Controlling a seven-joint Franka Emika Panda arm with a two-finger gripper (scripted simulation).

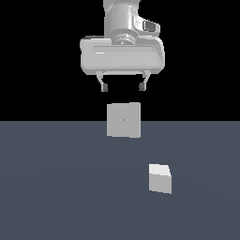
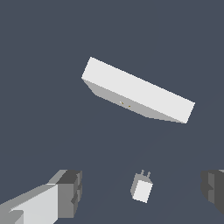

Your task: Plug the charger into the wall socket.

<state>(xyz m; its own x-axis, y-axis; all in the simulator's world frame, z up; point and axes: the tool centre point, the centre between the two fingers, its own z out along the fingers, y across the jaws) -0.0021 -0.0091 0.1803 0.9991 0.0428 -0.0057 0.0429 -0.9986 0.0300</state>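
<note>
The charger (image 1: 160,178) is a small light-grey cube on the grey floor, toward the exterior view's right and nearer the camera than the socket. In the wrist view the charger (image 2: 141,188) shows two prongs pointing toward the socket. The wall socket (image 1: 123,120) is an upright square plate with a tiny yellowish dot at its centre; the wrist view shows the socket (image 2: 138,91) from above. My gripper (image 1: 123,87) hangs open and empty above the socket, well apart from the charger. Both fingers show in the wrist view.
The grey floor (image 1: 56,187) spreads around both objects. Behind it the background is black.
</note>
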